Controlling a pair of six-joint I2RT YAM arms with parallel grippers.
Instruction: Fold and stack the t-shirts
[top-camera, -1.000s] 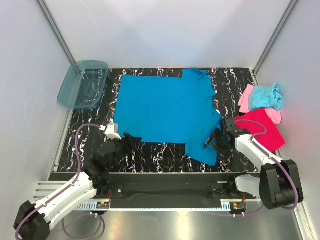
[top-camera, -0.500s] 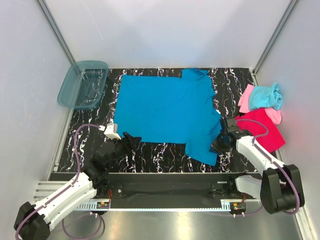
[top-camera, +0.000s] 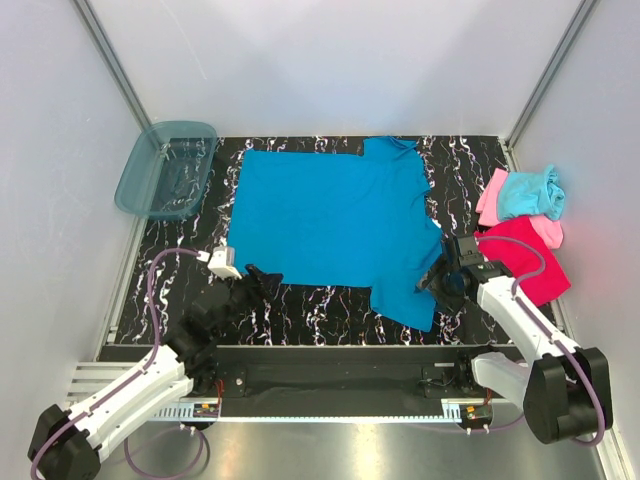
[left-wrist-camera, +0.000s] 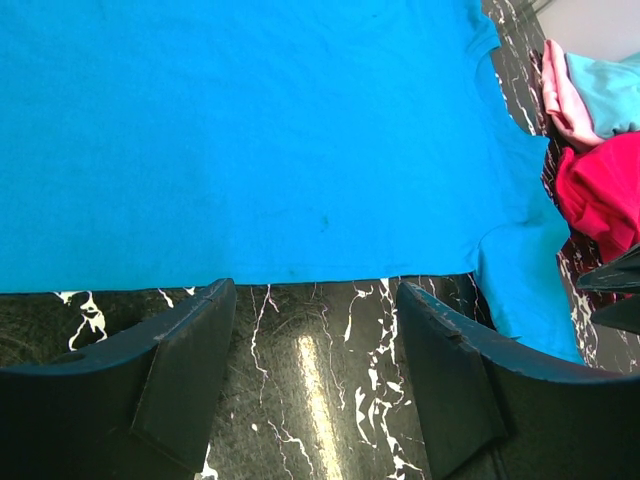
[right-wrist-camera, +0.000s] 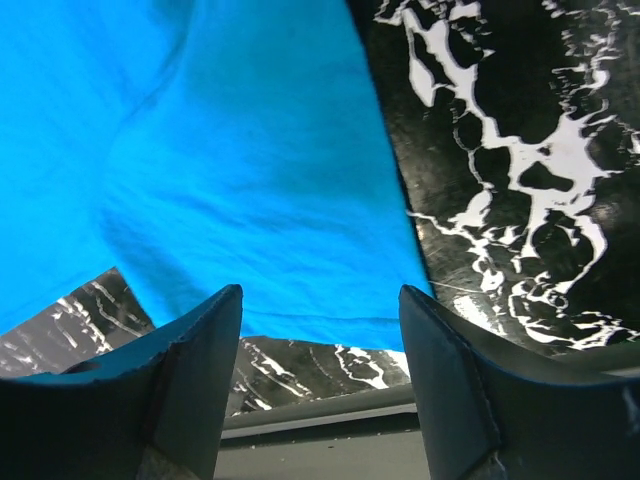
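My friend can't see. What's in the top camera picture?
A blue t-shirt lies spread flat on a black marbled table. The left gripper and right gripper, both open, sit at its near edge. Other shirts are piled on the right; a teal bin sits left.

Left wrist view: the blue t-shirt runs off the top and left edges. Right wrist view: I see only 1 sleeve. Top view: the light pink t-shirt is mostly buried under the aqua t-shirt and the magenta t-shirt. The right pincer tips are too small and dark; I cannot tell whether they touch the cloth.
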